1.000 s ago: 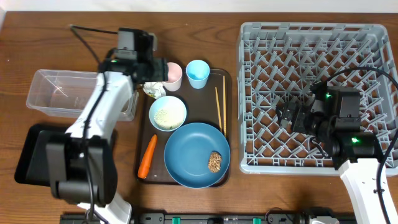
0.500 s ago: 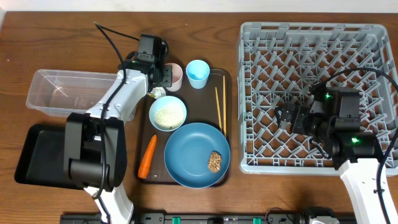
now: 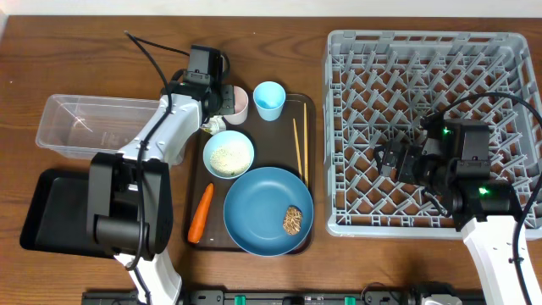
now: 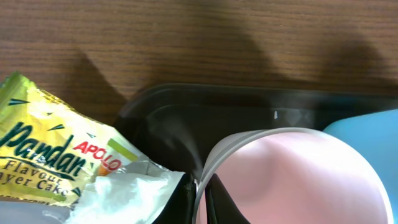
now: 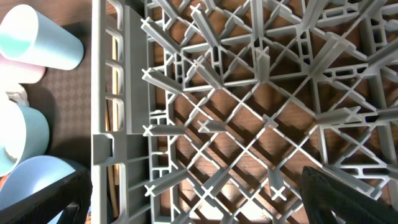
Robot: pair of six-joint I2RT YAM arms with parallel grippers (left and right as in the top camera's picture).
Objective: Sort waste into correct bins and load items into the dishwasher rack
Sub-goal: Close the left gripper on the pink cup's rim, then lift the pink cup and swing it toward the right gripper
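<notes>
My left gripper (image 3: 225, 99) is shut on the near rim of the pink cup (image 3: 240, 102), one finger inside and one outside (image 4: 202, 200). The cup (image 4: 298, 180) stands upright at the back of the dark-brown serving tray (image 3: 196, 174). A yellow-green snack wrapper (image 4: 56, 155) lies just left of it (image 3: 212, 125). The light-blue cup (image 3: 269, 99) stands to the right. My right gripper (image 3: 391, 158) hangs open over the grey dishwasher rack (image 3: 432, 76), nothing between its fingers (image 5: 199, 196).
On the serving tray are a light-blue bowl of rice (image 3: 228, 153), the blue plate (image 3: 267, 210) with a brown lump (image 3: 293, 219), an orange carrot (image 3: 201, 212) and chopsticks (image 3: 299, 146). A clear tub (image 3: 102, 127) and a black tray (image 3: 42, 212) lie at the left.
The left arm came down to the pink cup, and its jaws closed on the cup's rim. The right arm has not moved.
</notes>
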